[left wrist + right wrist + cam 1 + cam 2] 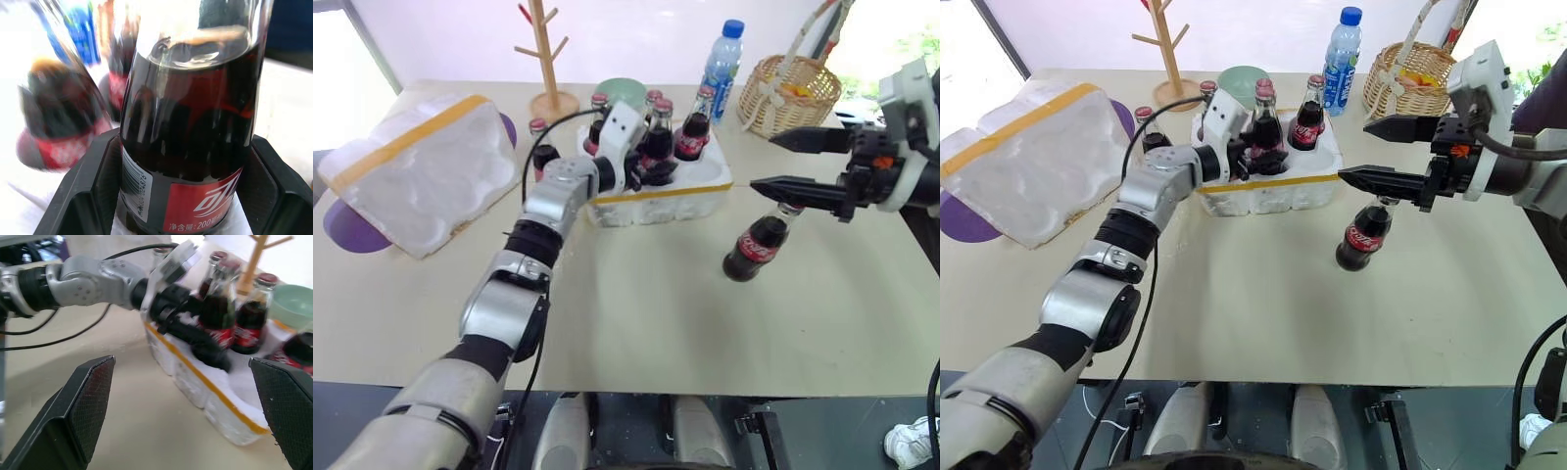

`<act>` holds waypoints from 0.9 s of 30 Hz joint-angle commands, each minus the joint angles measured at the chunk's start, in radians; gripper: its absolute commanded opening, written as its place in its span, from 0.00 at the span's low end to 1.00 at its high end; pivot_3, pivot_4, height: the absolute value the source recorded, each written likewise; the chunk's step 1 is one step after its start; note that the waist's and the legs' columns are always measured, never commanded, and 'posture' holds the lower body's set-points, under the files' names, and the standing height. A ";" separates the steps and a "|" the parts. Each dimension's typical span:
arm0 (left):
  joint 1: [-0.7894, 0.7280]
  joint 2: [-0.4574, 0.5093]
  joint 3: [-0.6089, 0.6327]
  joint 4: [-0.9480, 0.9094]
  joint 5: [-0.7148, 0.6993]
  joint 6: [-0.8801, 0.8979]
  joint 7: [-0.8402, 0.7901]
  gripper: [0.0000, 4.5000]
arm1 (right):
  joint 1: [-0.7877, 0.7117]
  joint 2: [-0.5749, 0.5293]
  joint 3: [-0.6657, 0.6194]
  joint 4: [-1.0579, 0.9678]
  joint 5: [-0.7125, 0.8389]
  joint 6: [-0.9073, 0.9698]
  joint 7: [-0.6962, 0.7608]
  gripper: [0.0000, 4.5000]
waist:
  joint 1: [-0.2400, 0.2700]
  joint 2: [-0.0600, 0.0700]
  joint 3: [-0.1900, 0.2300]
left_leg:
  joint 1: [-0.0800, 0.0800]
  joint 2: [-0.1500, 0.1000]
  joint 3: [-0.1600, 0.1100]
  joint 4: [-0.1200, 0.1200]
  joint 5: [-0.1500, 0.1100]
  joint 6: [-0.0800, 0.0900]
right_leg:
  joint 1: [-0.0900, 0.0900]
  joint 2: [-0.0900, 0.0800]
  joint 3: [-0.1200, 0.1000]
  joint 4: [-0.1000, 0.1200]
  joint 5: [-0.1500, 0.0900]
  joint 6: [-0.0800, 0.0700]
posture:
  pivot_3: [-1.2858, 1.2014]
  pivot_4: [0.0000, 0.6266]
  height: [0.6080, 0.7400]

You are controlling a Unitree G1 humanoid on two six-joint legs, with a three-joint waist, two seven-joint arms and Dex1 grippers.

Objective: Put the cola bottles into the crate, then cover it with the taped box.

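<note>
Your left gripper (651,157) pinches a small glass cola bottle with a red label (188,147) over the low white foam crate with one yellow tape band (705,184), where other red-capped cola bottles (695,125) stand in the wells. One more cola bottle (542,147) stands on the table just left of the crate. Your right gripper (783,163) hangs with its fingers spread wide, holding nothing, above a cola bottle (759,243) that stands on the beige table (646,304) right of the crate. The large white foam box with wide yellow tape (416,171) lies tilted at far left, on a purple mat (347,233). Behind the crate you have a wooden peg stand (548,59), a green bowl (622,90), a clear blue-capped water bottle (724,64) and a wicker basket (788,93).
</note>
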 commanded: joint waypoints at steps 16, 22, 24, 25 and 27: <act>0.515 0.302 0.478 -1.040 -0.612 0.538 -0.050 0.99 | -0.006 0.022 0.014 0.028 -0.016 -0.044 0.007 1.00 | -0.029 0.002 0.000 | 0.003 0.003 -0.002 -0.002 0.000 0.000 | 0.000 0.001 0.000 0.005 0.000 0.000 | 0.52 0.24 1.00; 0.726 0.473 0.534 -1.032 -0.480 0.493 0.032 0.99 | -0.015 0.038 0.025 0.044 -0.014 -0.049 0.010 1.00 | -0.012 0.002 0.000 | 0.005 0.001 -0.002 0.002 0.000 -0.001 | 0.005 0.000 0.000 0.002 -0.002 -0.004 | 0.52 0.24 1.00; 0.717 0.473 0.505 -0.966 -0.418 0.426 0.051 0.99 | -0.029 0.049 0.034 0.053 -0.012 -0.045 0.008 1.00 | -0.002 0.002 0.000 | 0.004 0.001 -0.001 0.002 0.001 -0.001 | 0.005 0.000 0.000 0.000 -0.001 -0.006 | 0.52 0.24 1.00; 0.701 0.460 0.485 -0.933 -0.394 0.387 0.050 0.99 | -0.038 0.054 0.039 0.056 -0.013 -0.043 0.006 1.00 | 0.001 0.002 0.000 | 0.004 0.001 -0.001 0.002 0.001 -0.001 | 0.005 0.000 0.000 0.000 -0.001 -0.006 | 0.52 0.24 1.00; 0.679 0.445 0.448 -0.886 -0.370 0.343 0.022 0.99 | -0.056 0.066 0.047 0.059 -0.014 -0.036 -0.002 1.00 | 0.004 0.002 0.000 | 0.004 0.001 -0.001 0.002 0.001 -0.001 | 0.005 0.000 0.000 0.000 -0.001 -0.006 | 0.52 0.24 1.00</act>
